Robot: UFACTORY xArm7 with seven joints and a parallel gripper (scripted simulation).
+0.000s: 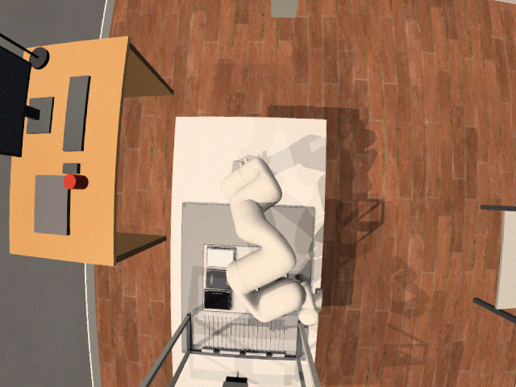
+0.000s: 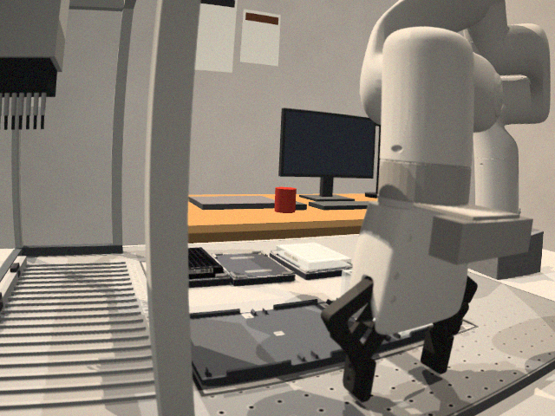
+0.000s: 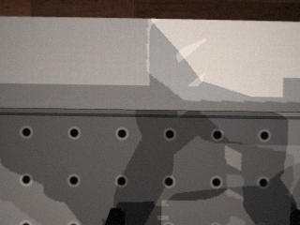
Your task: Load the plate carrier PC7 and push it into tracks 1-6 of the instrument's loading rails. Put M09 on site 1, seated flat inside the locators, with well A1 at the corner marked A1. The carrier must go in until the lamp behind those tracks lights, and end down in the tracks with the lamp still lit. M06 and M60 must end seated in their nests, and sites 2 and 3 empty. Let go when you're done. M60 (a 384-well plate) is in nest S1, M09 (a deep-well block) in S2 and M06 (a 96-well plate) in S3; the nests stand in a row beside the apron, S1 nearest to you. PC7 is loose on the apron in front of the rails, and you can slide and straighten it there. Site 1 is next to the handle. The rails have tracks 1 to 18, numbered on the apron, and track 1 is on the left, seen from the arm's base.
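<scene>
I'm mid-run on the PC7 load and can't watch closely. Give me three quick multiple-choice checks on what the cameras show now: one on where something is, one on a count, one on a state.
1. Where is the gripper?
A. Over the row of nests
B. Low over the perforated apron, at the near end of the carrier
C. Inside the loading rails

2. How many plates stand in the row of nests?
A. One
B. Two
C. Three

3. What is the gripper's state?
A. Open, holding nothing
B. Shut on the carrier
C. Shut on a plate

Answers:
1. B, the exterior view shows its fingers down by the carrier's end, over the dotted apron.
2. C, a black plate, a grey plate and a white plate sit side by side.
3. A, the fingers stand spread wide with nothing between them.
</scene>
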